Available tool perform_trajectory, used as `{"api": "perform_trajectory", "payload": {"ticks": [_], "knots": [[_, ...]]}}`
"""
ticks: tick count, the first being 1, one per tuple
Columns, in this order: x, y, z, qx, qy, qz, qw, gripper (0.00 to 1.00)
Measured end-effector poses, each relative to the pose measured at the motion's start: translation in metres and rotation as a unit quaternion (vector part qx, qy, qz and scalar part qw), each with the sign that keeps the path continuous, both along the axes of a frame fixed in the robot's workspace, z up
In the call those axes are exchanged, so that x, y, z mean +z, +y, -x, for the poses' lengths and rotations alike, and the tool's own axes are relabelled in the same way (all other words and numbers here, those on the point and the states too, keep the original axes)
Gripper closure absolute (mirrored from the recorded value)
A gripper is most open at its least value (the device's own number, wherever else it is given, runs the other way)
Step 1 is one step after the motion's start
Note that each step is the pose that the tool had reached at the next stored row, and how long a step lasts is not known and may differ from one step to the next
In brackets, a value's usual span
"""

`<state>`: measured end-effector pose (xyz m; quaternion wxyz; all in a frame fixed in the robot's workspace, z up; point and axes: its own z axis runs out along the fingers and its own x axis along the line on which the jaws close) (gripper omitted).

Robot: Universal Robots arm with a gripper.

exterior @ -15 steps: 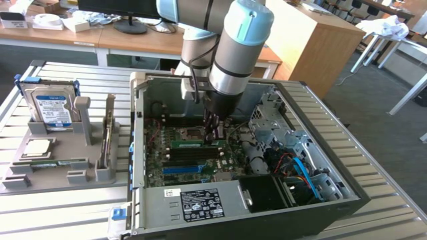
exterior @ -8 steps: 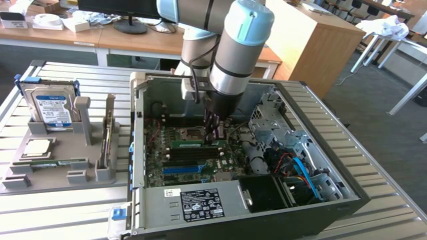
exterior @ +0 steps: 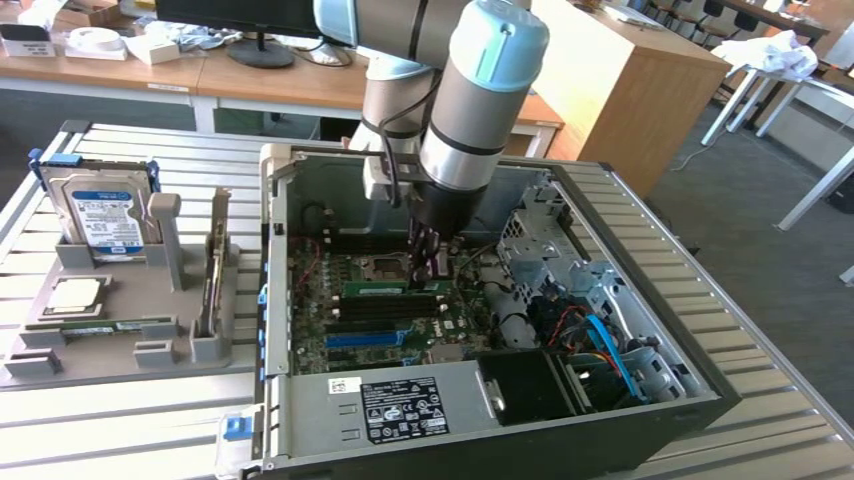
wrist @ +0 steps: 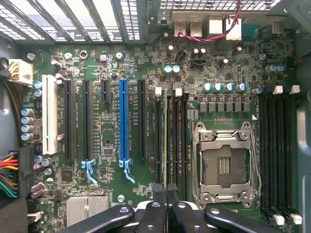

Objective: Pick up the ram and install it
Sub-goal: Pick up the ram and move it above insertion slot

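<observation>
as the ram (wrist: 167, 145) stands edge-on (a thin sliver), the end effector (wrist: 166, 194) looks clamped shut on it.

Setting: a slatted metal table (exterior: 120, 420) in front, pale wooden desks (exterior: 267, 85) and a wooden cabinet (exterior: 654, 90) behind, grey floor (exterior: 787, 270) at the exterior view's right.

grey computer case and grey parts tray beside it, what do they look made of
Grey open computer case: likely sheet steel with a dull bare finish, going by its thin, folded, punched panels. Grey parts tray: probably matte plastic, going by its thick, blocky posts.
</observation>
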<state>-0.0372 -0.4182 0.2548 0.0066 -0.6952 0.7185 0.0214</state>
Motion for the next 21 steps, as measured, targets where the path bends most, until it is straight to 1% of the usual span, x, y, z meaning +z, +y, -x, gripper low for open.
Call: {"api": "perform_trajectory", "payload": {"ticks": [12, 18, 21], "knots": [[-0.0049, -0.0001, 0.0001, 0.0, -0.0011, 0.0001, 1.0, 0.88], [-0.0053, -0.0001, 0.0001, 0.0, -0.0012, -0.0001, 1.0, 0.88], [-0.0052, -0.002, 0.0001, 0.0, -0.0012, 0.0, 1.0, 0.88]]}}
